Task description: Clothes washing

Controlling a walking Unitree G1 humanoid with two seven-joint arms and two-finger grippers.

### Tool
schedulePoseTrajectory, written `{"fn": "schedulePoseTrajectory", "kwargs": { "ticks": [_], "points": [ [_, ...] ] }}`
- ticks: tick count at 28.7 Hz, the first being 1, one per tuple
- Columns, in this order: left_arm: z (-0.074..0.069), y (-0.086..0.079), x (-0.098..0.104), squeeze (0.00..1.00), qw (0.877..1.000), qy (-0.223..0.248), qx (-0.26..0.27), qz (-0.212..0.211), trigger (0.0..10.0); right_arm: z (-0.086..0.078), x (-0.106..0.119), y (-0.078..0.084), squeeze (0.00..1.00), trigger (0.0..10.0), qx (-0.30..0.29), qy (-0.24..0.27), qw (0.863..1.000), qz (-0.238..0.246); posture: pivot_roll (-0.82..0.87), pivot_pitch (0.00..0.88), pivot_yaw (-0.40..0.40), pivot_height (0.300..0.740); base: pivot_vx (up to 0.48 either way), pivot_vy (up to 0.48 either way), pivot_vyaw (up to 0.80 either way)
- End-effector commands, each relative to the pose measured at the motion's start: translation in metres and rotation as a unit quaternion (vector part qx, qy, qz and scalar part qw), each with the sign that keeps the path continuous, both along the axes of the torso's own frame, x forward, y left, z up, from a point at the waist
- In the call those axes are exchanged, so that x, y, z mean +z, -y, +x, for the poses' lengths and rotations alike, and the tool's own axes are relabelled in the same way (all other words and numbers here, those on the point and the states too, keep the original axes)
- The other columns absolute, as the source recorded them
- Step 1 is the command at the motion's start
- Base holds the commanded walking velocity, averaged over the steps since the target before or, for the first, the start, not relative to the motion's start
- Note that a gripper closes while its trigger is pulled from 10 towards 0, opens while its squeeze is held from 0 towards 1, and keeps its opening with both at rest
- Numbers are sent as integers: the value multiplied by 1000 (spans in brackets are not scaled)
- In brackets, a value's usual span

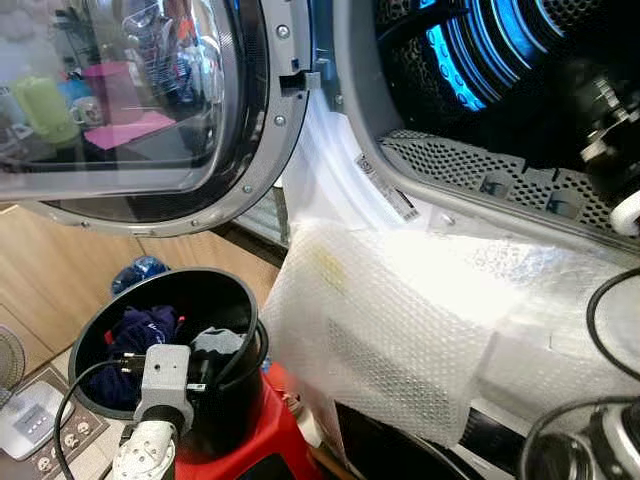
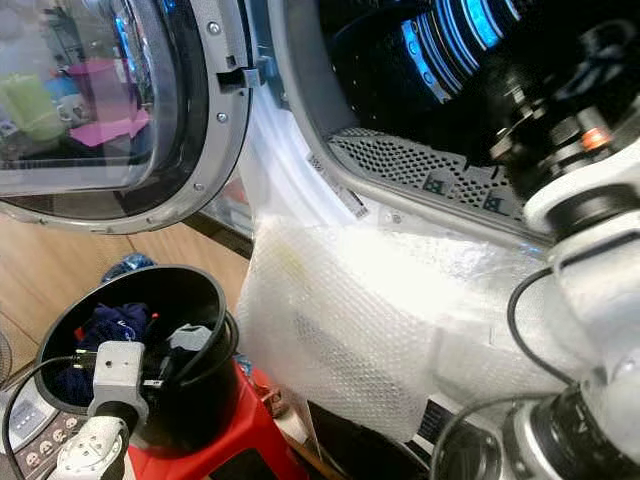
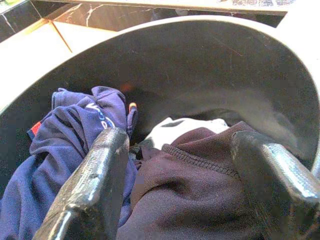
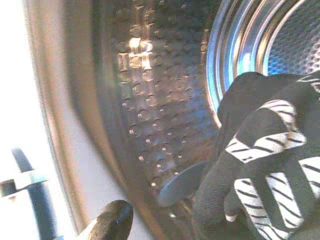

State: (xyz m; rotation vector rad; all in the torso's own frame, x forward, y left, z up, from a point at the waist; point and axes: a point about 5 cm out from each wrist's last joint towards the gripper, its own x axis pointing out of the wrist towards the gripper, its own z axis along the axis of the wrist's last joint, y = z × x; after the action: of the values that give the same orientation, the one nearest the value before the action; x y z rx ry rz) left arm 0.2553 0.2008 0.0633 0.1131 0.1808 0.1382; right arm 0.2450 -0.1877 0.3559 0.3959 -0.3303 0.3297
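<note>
While the left gripper [image 3: 175, 185] hangs spread just above the maroon garment [image 3: 200, 195] in the black bucket [image 1: 215, 290] — straight ahead of its fingers — the right gripper's state cannot be told.

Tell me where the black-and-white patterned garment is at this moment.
In the right wrist view, the black-and-white patterned garment lies inside the washing machine drum, against its dimpled metal wall.
</note>
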Motion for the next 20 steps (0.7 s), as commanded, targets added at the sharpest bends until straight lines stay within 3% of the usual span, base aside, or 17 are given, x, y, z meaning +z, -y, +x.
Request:
{"fn": "schedulePoseTrajectory", "kwargs": {
  "ticks": [1, 5, 8, 11, 14, 20],
  "points": [
    [-4, 0, -8, 0, 1000, -19, 0, -1, 10000, -12, 10, -4, 0, 10000, 5, 36, 999, -37, -157, 95, 39, 740, 0, 0, 0],
    [-5, -1, -9, 0, 1000, -20, 3, -2, 10000, -18, 13, 6, 0, 10000, -20, 37, 997, -64, -158, 96, 35, 740, 0, 0, 0],
    [-7, -2, -11, 0, 1000, -23, 5, -3, 10000, -27, 17, 31, 0, 10000, -75, 28, 991, -103, -160, 98, 34, 740, 0, 0, 0],
    [-7, -1, -11, 0, 1000, -24, 5, -3, 10000, -30, 16, 36, 0, 10000, -85, 26, 989, -117, -164, 96, 35, 740, 0, 0, 0],
    [-4, 0, -10, 0, 1000, -22, 2, -4, 10000, -40, 10, 45, 0, 10000, -93, 6, 979, -181, -165, 94, 38, 740, 0, 0, 0],
    [-3, 0, -10, 0, 1000, -22, 1, -4, 10000, -53, 6, 56, 0, 10000, -88, -13, 972, -219, -174, 93, 40, 740, 0, 0, 0]
  ]
}}
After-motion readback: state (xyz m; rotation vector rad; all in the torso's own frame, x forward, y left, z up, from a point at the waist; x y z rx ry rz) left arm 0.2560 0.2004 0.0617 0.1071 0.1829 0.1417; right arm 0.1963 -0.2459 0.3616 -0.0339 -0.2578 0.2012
